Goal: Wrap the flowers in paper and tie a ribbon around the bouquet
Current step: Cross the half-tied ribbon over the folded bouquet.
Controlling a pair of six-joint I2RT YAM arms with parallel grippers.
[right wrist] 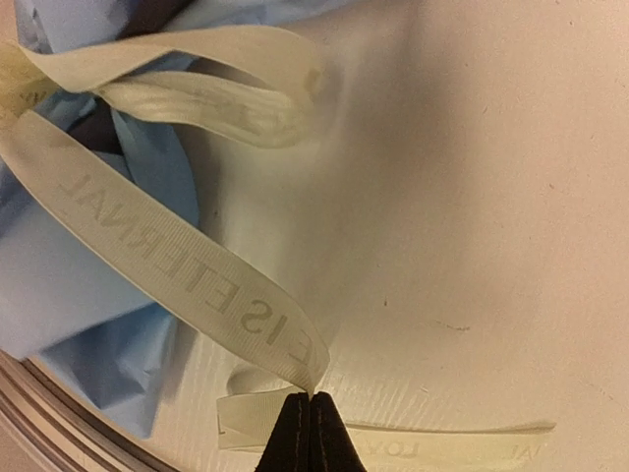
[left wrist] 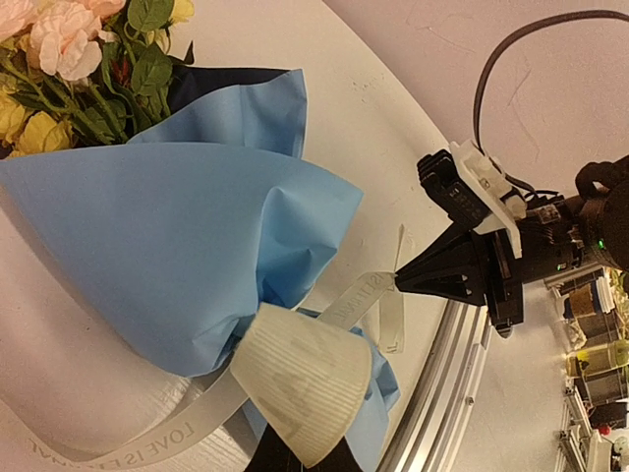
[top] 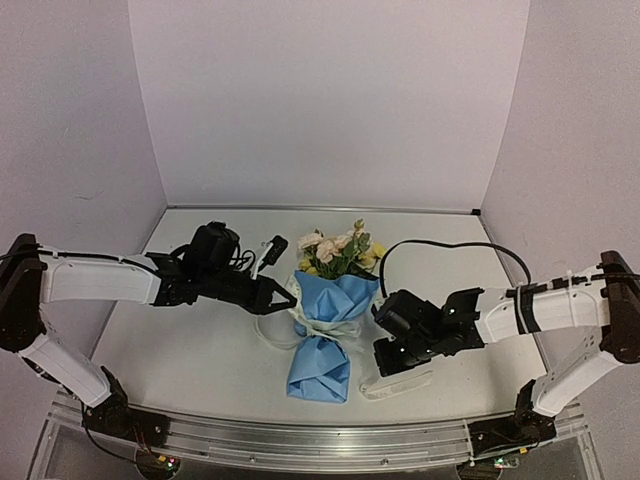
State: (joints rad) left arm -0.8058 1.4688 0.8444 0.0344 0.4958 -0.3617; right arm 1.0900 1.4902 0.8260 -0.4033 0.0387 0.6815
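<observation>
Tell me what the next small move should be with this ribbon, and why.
Probably draw the two arms gently apart to cinch the tie. The right fingers are shut on the ribbon, the left fingers pinch another stretch of it, and its loops at the waist of the bouquet look loose.

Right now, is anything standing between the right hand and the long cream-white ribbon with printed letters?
Nothing visible does. The right hand is shut on the cream-white lettered ribbon, pinching it at the fingertips, beside the light blue paper.
</observation>
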